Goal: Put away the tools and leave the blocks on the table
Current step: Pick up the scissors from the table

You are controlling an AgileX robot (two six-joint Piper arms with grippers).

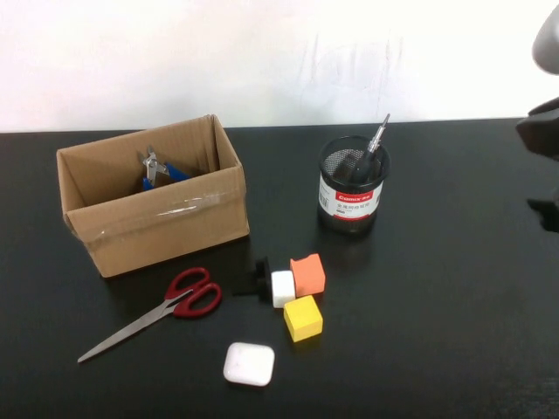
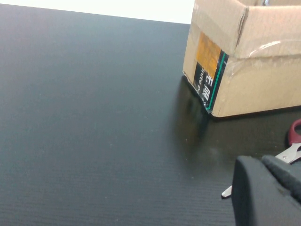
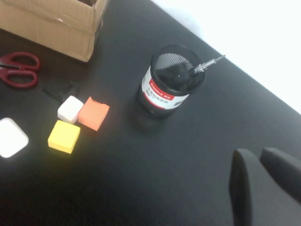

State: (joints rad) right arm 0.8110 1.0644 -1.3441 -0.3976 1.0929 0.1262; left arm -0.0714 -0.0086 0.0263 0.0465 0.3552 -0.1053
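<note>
I see the pliers (image 1: 155, 170) boxed in the cardboard box (image 1: 175, 214) and the screwdriver (image 1: 374, 144) in the mesh cup (image 1: 351, 188); the red scissors (image 1: 166, 307) lie on the desk (image 1: 437, 332) (blocks (image 1: 301, 292) beside them). Left hand (image 2: 275, 190) hovers near the scissors; right hand (image 3: 265, 186) is pulled back, narrow and empty. The left is shut.

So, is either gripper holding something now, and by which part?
Nothing is held. The left gripper hangs near the scissors; the right gripper is beyond the cup.

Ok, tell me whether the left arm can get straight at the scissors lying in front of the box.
Probably yes. The scissors lie flat on bare table, clear of the cardboard box and the blocks. The left gripper hangs right beside them; the right gripper sits away to the right of the pen cup.
</note>
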